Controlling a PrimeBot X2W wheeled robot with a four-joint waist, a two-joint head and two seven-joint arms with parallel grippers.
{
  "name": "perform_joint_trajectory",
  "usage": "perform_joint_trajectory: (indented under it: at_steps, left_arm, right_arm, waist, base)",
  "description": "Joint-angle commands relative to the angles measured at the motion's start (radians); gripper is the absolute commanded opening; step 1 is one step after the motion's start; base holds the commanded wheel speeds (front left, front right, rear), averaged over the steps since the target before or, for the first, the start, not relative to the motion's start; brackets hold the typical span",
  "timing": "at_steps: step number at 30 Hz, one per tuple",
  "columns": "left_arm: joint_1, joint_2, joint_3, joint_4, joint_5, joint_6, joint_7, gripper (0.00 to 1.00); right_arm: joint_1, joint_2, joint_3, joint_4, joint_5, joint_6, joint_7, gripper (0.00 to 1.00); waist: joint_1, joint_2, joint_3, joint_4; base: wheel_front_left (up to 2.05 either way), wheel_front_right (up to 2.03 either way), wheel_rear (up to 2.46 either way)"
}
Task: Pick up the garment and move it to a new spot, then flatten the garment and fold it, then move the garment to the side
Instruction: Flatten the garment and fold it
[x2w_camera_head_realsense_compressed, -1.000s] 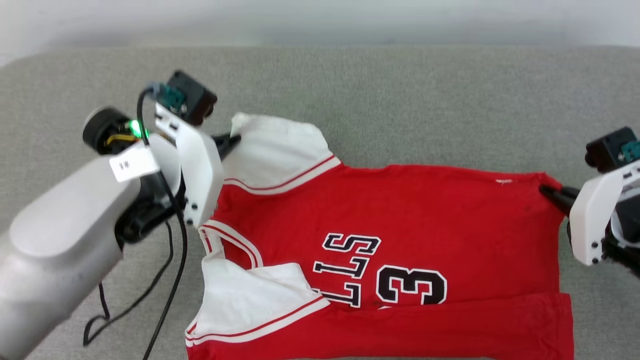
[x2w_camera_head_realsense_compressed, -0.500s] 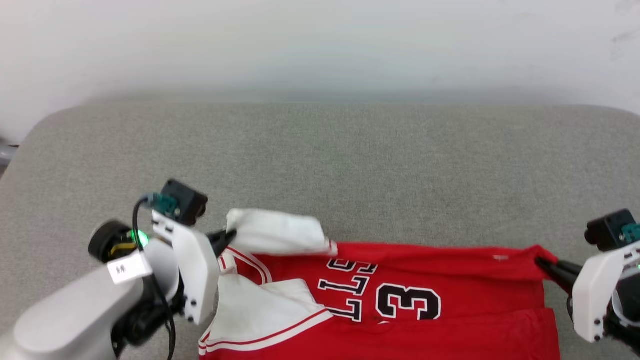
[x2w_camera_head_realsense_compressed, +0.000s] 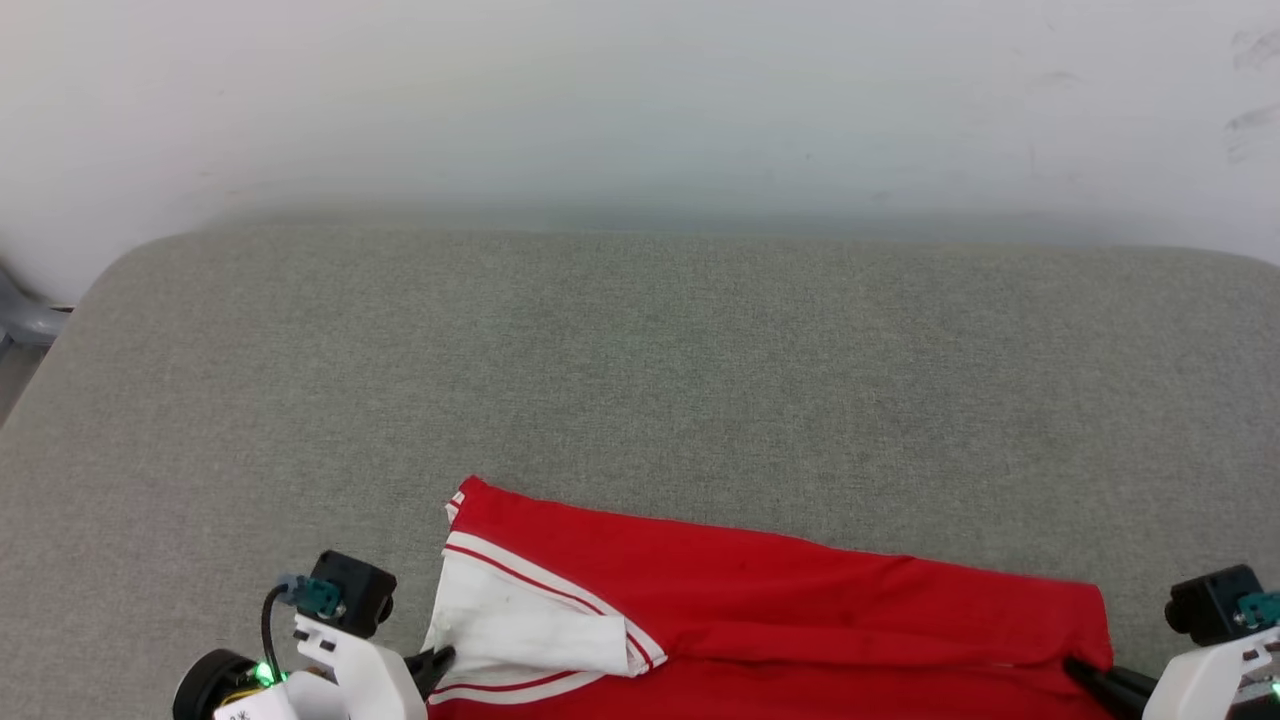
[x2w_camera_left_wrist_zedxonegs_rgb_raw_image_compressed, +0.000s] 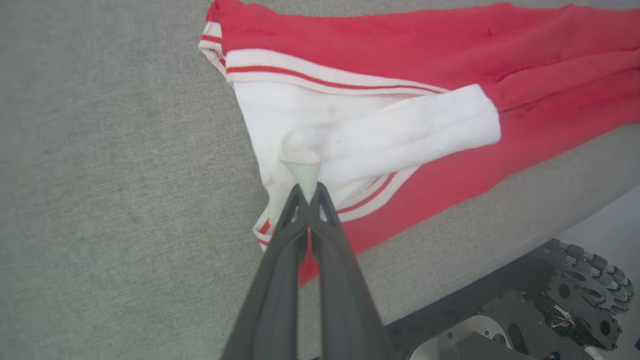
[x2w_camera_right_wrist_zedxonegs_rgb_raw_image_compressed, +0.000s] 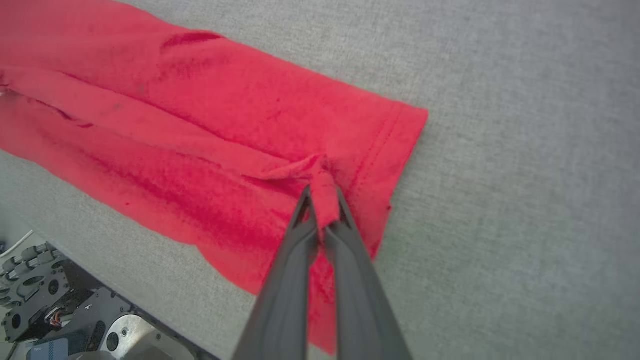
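Where the grey, coarse-woven cushion (x2w_camera_head_realsense_compressed: 640, 380) rounds off toward its near edge, the shirt (x2w_camera_head_realsense_compressed: 780, 600) lies folded lengthwise into a long red band of soft, lightly creased knit; at its left end a white sleeve (x2w_camera_left_wrist_zedxonegs_rgb_raw_image_compressed: 400, 130) with red-and-white striped trim is doubled over itself; its right end is a plain stitched hem (x2w_camera_right_wrist_zedxonegs_rgb_raw_image_compressed: 397, 150). The left gripper (x2w_camera_left_wrist_zedxonegs_rgb_raw_image_compressed: 306, 192) is clenched on a small peak of the white sleeve cloth, its two dark fingers pressed together; the right gripper (x2w_camera_right_wrist_zedxonegs_rgb_raw_image_compressed: 322, 200) is pinched tight on a bunched fold of red cloth just inside the hem. The shirt stretches between the two, resting on the cushion near its front edge; behind the cushion rises a smooth white wall (x2w_camera_head_realsense_compressed: 640, 100).
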Motion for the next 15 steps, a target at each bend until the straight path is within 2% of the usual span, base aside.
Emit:
perform_joint_trajectory:
  at_steps: [1, 8, 9, 10, 11, 15]
  left_arm:
    - [0.020, -0.008, -0.005, 0.011, 0.001, 0.005, -0.007, 0.00]
    - [0.052, -0.068, -0.015, 0.097, -0.023, -0.020, -0.034, 0.00]
    - [0.051, -0.073, -0.014, 0.110, -0.020, -0.020, -0.039, 0.16]
    - [0.051, -0.077, -0.015, 0.119, -0.017, -0.022, -0.043, 0.45]
    - [0.052, -0.080, -0.010, 0.127, -0.015, -0.021, -0.056, 1.00]
    - [0.064, -0.075, 0.011, 0.137, 0.003, -0.003, -0.122, 1.00]
  right_arm:
    - [0.020, 0.015, -0.005, 0.004, -0.005, -0.001, 0.002, 0.00]
    - [0.036, 0.071, -0.012, 0.064, -0.027, -0.001, -0.009, 0.00]
    - [0.035, 0.076, -0.013, 0.071, -0.030, -0.001, -0.013, 0.27]
    - [0.034, 0.080, -0.016, 0.076, -0.031, -0.001, -0.018, 0.86]
    - [0.033, 0.082, -0.025, 0.079, -0.032, -0.001, -0.034, 1.00]
    - [0.057, 0.081, -0.073, 0.065, -0.017, -0.001, -0.089, 1.00]
  waist:
    - [0.0002, -0.0001, 0.006, -0.002]
    - [0.0002, -0.0001, 0.029, -0.009]
    - [0.0002, -0.0001, 0.030, -0.010]
    - [0.0002, -0.0001, 0.030, -0.010]
    - [0.0002, -0.0001, 0.030, -0.010]
    - [0.0002, -0.0001, 0.015, -0.008]
  base:
    - [0.00, 0.00, 0.00]
    - [0.00, 0.00, 0.00]
    - [0.00, 0.00, 0.00]
    - [0.00, 0.00, 0.00]
    - [0.00, 0.00, 0.00]
    - [0.00, 0.00, 0.00]
